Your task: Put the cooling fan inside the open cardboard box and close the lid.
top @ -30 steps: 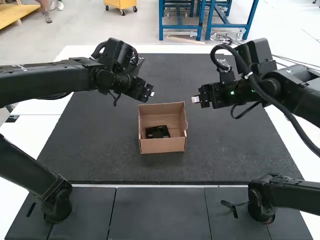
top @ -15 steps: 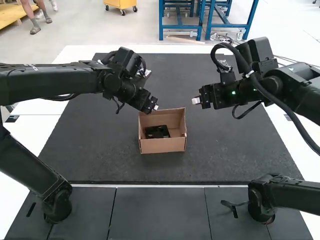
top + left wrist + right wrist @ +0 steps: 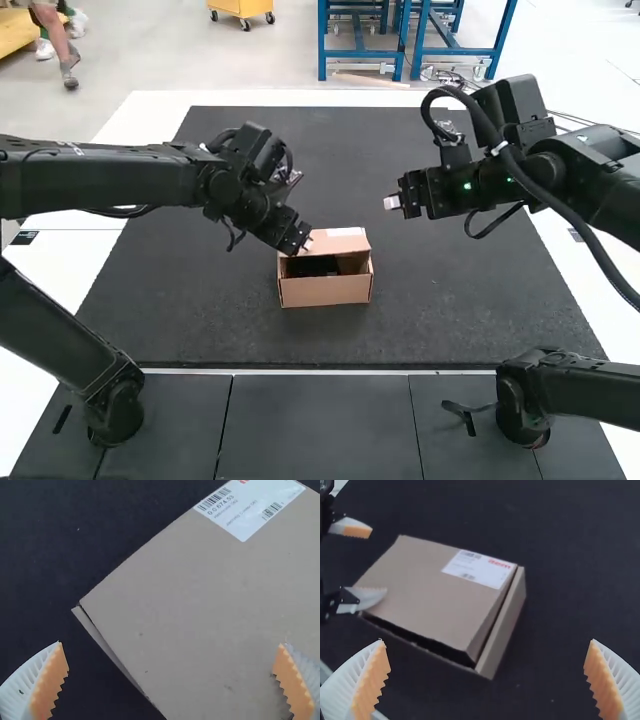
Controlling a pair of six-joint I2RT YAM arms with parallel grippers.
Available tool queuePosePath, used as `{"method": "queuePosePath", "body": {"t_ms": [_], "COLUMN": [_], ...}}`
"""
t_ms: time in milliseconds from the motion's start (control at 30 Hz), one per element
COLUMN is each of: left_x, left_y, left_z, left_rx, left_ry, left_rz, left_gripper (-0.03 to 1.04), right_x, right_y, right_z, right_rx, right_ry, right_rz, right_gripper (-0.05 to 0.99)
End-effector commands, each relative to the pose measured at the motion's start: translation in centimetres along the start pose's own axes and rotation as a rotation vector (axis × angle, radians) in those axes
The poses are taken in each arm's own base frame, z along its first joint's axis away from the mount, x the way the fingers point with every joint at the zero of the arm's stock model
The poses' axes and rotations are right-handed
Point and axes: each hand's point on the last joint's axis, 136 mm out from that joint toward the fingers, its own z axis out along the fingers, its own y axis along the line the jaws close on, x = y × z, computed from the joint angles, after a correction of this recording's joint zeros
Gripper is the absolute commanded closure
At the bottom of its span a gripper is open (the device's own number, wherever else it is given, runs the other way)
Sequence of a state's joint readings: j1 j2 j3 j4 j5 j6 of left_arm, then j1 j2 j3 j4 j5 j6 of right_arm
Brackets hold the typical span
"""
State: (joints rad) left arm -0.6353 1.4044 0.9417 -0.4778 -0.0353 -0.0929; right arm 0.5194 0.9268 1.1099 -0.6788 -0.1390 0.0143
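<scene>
1. The cooling fan (image 3: 318, 266) appears as a dark shape inside the cardboard box (image 3: 325, 288), seen through the gap under the lid. Judged from this, the first half of the task is done.
2. The box sits near the middle of the black mat (image 3: 180, 290). Its lid (image 3: 336, 241) is folded most of the way over the opening but is not flat. The right wrist view shows a dark slit between the lid's free edge and the front wall.
3. The left gripper (image 3: 303, 240) is at the lid's left side. Its fingers are spread wide and grip nothing, with one finger (image 3: 366, 596) at the lid's edge; whether it presses there cannot be told.
4. The right gripper (image 3: 388, 202) hangs above and to the right of the box, apart from it. It is also spread wide and empty.
5. What is left is probably small: pressing the lid down until the slit closes and the flap seats on the walls.
</scene>
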Motion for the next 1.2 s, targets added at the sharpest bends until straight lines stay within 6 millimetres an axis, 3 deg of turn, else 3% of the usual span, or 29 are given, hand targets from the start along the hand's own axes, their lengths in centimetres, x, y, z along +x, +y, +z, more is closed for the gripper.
{"method": "queuePosePath", "body": {"t_ms": [0,667,1167], "left_x": [0.2,2.5,3.9], "left_y": [-0.6,-1.0,0.0], "left_z": [-0.4,1.3,2.0], "left_rx": [0.020,-0.035,-0.098], "left_ry": [-0.017,-0.017,-0.014], "left_rz": [-0.002,0.033,0.060], "left_gripper": [0.04,0.04,0.04], "right_x": [-0.6,-0.2,-0.3], "right_y": [0.3,0.1,-0.1], "right_z": [-0.5,-0.2,-0.3], "right_rx": [-0.015,-0.011,-0.008], "right_ry": [-0.024,-0.012,-0.018], "right_rz": [-0.003,0.003,0.012], "right_gripper": [0.04,0.04,0.04]}}
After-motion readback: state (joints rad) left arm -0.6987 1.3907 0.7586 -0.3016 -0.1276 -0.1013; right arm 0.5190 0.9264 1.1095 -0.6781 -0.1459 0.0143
